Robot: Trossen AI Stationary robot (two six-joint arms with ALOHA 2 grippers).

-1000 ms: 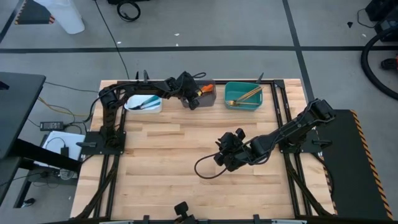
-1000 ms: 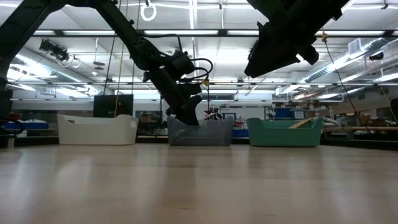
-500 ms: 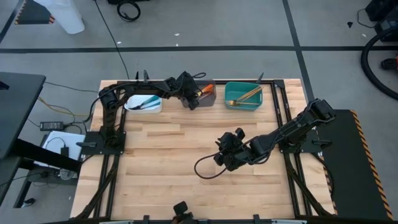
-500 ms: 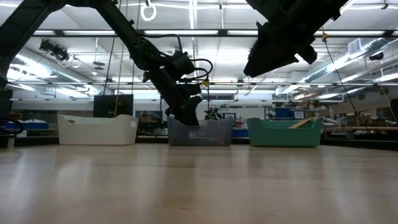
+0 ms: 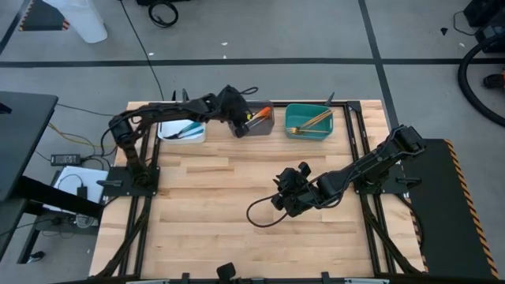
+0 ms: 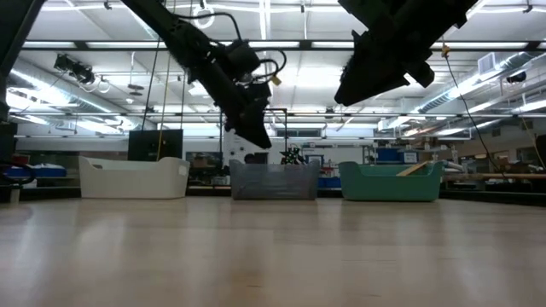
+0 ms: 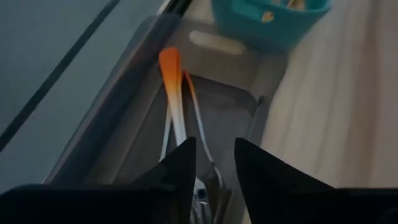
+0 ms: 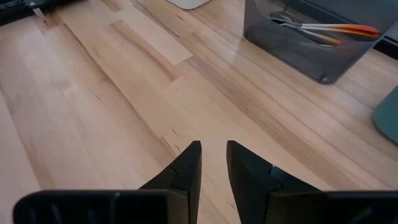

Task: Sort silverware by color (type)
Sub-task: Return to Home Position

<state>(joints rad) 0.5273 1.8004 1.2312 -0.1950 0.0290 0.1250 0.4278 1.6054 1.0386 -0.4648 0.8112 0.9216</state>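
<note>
Three smooth rectangular plastic bins line the far edge of the pale plank table: a white bin with blue-handled silverware, a translucent grey bin holding orange-handled silverware, and a teal bin with gold silverware. The left gripper hangs above the grey bin, its arm stretched over the white bin, fingers slightly parted and holding nothing. The right gripper hovers mid-table, angled downward, fingers narrowly apart and gripping nothing.

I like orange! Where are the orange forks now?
High view: orange forks lie in the grey bin, table's far edge, between white bin and teal bin, under the left gripper.
</note>
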